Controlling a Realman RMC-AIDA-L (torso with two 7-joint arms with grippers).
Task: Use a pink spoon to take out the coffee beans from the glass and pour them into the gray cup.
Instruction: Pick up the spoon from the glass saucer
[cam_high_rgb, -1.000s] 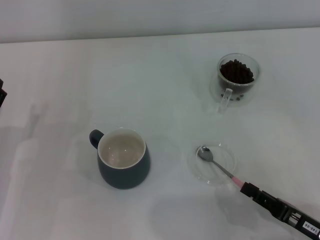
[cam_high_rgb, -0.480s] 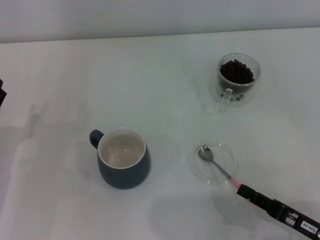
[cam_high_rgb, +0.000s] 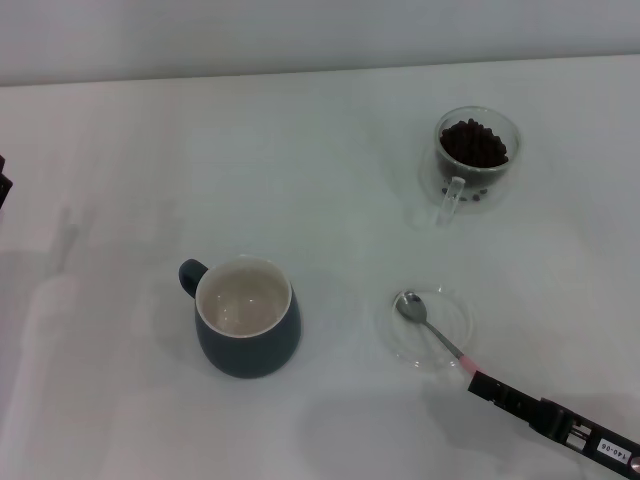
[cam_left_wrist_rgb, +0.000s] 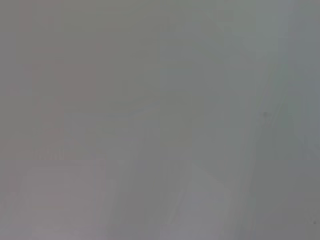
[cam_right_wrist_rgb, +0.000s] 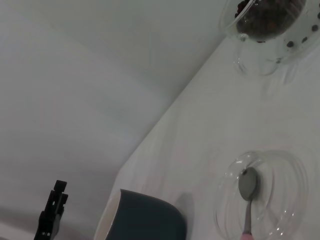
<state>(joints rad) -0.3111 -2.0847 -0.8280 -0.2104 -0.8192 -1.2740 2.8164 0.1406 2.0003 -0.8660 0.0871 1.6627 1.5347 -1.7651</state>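
Beside the clear, glossy glass dish (cam_high_rgb: 430, 328) holding the shiny metal-bowled pink spoon (cam_high_rgb: 428, 323), the gray cup (cam_high_rgb: 246, 317) looks smooth glazed ceramic on a matt white table (cam_high_rgb: 300, 170).

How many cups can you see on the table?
2. The gray cup stands near the front on the robot's left, empty inside. The glass stands farther back on the right, with coffee beans in it.
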